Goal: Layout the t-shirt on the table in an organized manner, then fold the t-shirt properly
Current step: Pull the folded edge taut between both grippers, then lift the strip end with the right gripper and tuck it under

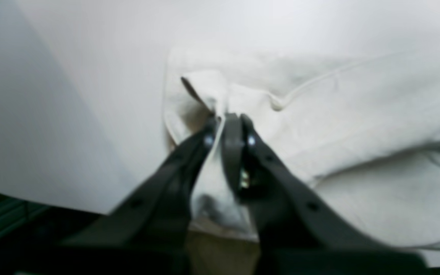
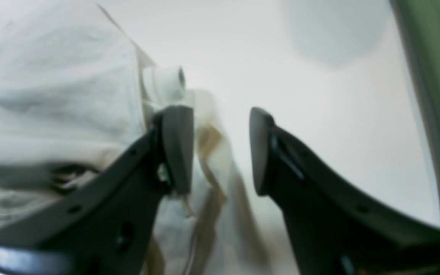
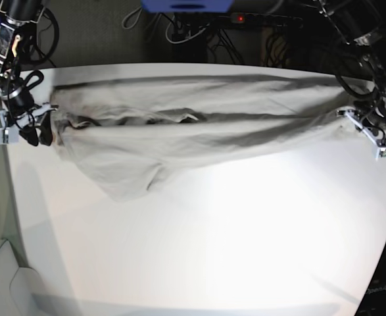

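The light grey-beige t-shirt (image 3: 199, 118) lies stretched in a long band across the far part of the white table (image 3: 212, 250), with a loose flap sagging toward the front left. In the left wrist view my left gripper (image 1: 227, 118) is shut on a bunched fold of the t-shirt (image 1: 357, 114); in the base view it sits at the shirt's right end (image 3: 354, 113). My right gripper (image 2: 218, 151) stands open at the shirt's left end (image 3: 36, 135). The t-shirt (image 2: 52, 95) edge lies against its left finger (image 2: 178, 149), and the gap between the pads shows table (image 2: 319, 95).
Cables and a power strip with a red light (image 3: 239, 18) run behind the table's far edge. The table's edge is close to each gripper: its corner (image 1: 101, 210) shows in the left wrist view, and green floor (image 2: 434, 76) beyond the rim in the right wrist view.
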Motion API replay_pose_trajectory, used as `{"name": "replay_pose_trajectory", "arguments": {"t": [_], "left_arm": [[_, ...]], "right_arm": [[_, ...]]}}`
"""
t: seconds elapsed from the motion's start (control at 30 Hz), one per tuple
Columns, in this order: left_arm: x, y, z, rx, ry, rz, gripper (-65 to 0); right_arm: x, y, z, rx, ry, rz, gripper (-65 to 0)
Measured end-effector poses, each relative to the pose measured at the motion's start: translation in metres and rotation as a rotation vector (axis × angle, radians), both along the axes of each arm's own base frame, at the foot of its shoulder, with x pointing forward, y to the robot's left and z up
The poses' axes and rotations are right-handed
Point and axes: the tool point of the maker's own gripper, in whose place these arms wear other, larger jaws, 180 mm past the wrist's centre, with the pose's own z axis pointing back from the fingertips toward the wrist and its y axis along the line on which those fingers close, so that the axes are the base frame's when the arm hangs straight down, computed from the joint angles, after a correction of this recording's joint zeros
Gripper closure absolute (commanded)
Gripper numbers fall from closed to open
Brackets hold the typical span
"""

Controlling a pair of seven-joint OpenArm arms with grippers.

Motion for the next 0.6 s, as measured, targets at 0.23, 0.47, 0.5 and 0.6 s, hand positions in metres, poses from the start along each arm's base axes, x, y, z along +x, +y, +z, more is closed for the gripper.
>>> {"name": "replay_pose_trajectory", "arguments": {"t": [0.23,0.47,0.5,0.6], "left_arm": [[-0.004,0.0,-0.003,0.0,0.012,0.0,-32.3],[-0.008,0.0,-0.005,0.002,0.022,0.0,-52.1],[-0.009,0.0,-0.005,0.003,0.024,-0.001,-52.3],[-0.008,-0.001,-0.006,0.0,0.023,-0.001,-52.3]], "right_arm": [[0.009,0.005,0.017,-0.072,0.051,0.05,-25.2],[0.03,0.032,0.043,-0.151,0.064,0.15,-29.0],[0.035,0.038,0.048,-0.15,0.056,0.162,-30.5],[0.047,0.049,0.052,-0.189,0.094,0.209,-33.4]]}}
